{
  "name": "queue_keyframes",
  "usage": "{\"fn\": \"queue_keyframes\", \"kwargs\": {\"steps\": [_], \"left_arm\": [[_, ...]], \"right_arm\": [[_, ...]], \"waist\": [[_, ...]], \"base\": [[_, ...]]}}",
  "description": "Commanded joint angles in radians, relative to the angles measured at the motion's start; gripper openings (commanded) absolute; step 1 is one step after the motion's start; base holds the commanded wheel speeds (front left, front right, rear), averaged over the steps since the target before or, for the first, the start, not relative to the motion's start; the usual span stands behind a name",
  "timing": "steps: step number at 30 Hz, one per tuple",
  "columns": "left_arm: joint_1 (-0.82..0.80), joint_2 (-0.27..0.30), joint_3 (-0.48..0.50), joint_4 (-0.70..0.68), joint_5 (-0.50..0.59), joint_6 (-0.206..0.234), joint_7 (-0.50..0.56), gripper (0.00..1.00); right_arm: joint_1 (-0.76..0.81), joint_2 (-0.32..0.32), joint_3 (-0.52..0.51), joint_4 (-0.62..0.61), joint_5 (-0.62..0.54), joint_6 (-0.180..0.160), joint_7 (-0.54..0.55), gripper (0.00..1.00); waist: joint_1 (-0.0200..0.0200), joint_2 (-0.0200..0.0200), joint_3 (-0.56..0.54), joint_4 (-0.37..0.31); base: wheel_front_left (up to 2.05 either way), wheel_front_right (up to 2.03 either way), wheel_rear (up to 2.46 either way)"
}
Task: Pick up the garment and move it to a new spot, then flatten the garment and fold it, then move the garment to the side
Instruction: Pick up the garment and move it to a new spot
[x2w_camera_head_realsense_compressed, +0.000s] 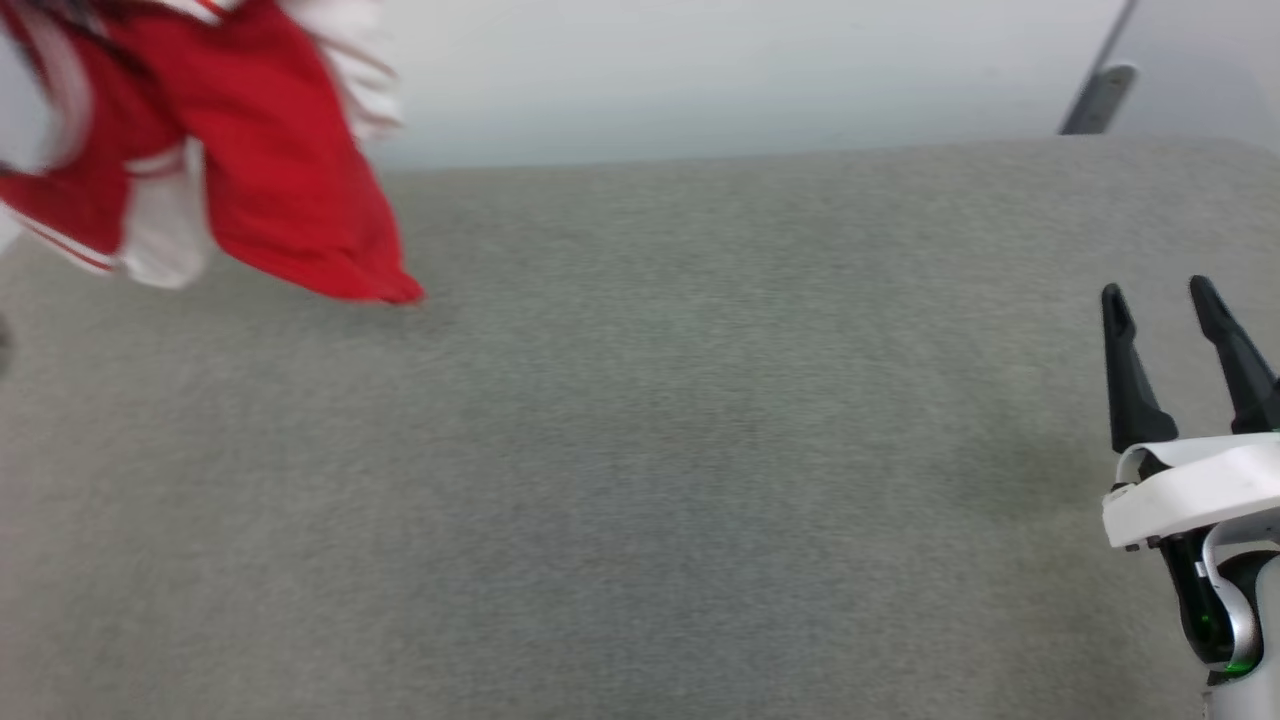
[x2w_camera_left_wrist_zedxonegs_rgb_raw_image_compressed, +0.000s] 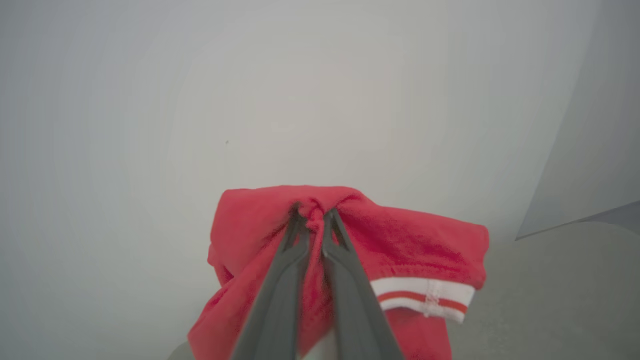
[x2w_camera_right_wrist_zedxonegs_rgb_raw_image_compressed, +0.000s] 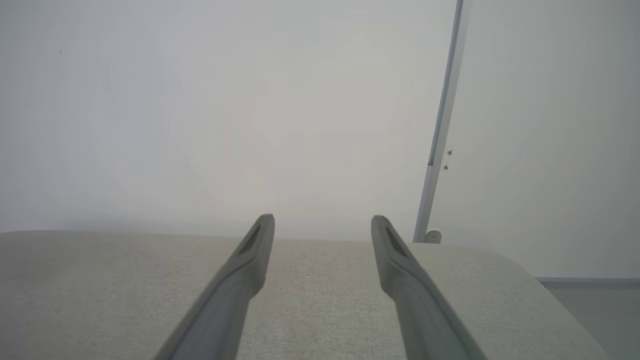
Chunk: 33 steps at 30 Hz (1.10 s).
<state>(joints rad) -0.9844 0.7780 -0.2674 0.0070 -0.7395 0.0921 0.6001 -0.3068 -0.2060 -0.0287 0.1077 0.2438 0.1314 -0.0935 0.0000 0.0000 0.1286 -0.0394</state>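
While the shirt (x2w_camera_head_realsense_compressed: 270, 170) hangs bunched at the far left of the head view, blurred and cut off by the top and left edges, its lowest red corner reaches down toward the grey cloth surface (x2w_camera_head_realsense_compressed: 640, 450). The blur makes it hard to tell whether that corner touches or hangs just above. White sleeve ends and thin striped trim show among the red folds, but the shape of the whole shirt cannot be made out. In the left wrist view the left gripper (x2w_camera_left_wrist_zedxonegs_rgb_raw_image_compressed: 315, 216) is clamped on a pinch of red cloth at the top of the bundle, its fingertips nearly meeting. The shirt drapes down on both sides of the fingers, with a white cuff (x2w_camera_left_wrist_zedxonegs_rgb_raw_image_compressed: 425, 297) bearing a red stripe to the right. The lower cloth is hidden behind the fingers and cut by the bottom edge. The right gripper (x2w_camera_head_realsense_compressed: 1156, 288) sits at the near right, well apart from the shirt, its two dark fingers spread wide and empty, its wrist cut off by the right edge. Beyond the far edge of the surface stands a pale wall (x2w_camera_head_realsense_compressed: 700, 70), with a thin grey strip (x2w_camera_right_wrist_zedxonegs_rgb_raw_image_compressed: 442, 120) running up it at the far right.
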Motion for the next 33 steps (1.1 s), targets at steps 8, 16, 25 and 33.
{"fn": "queue_keyframes", "kwargs": {"steps": [8,16,25,33], "left_arm": [[0.058,-0.077,-0.079,-0.176,0.014,0.077,0.065,0.00],[0.161,-0.145,-0.163,-0.230,0.021,0.127,0.077,0.00],[0.355,-0.193,-0.229,-0.134,-0.026,0.153,0.066,0.00],[0.445,-0.216,-0.264,0.015,-0.066,0.129,0.065,0.00]], "right_arm": [[0.018,0.015,-0.043,-0.006,-0.017,-0.001,-0.016,1.00],[0.031,0.041,-0.066,0.005,-0.020,-0.001,-0.036,1.00],[0.031,0.067,-0.046,0.046,-0.016,-0.001,-0.062,1.00],[0.006,0.073,-0.019,0.084,-0.007,-0.001,-0.080,1.00]], "waist": [[0.0000,0.0000,0.033,-0.110],[0.0000,0.0000,0.062,-0.143],[0.0000,0.0000,0.083,-0.148],[0.0000,0.0000,0.095,-0.149]], "base": [[0.00,0.00,0.00],[0.00,0.00,0.00],[0.00,0.00,0.00],[0.00,0.00,0.00]]}}
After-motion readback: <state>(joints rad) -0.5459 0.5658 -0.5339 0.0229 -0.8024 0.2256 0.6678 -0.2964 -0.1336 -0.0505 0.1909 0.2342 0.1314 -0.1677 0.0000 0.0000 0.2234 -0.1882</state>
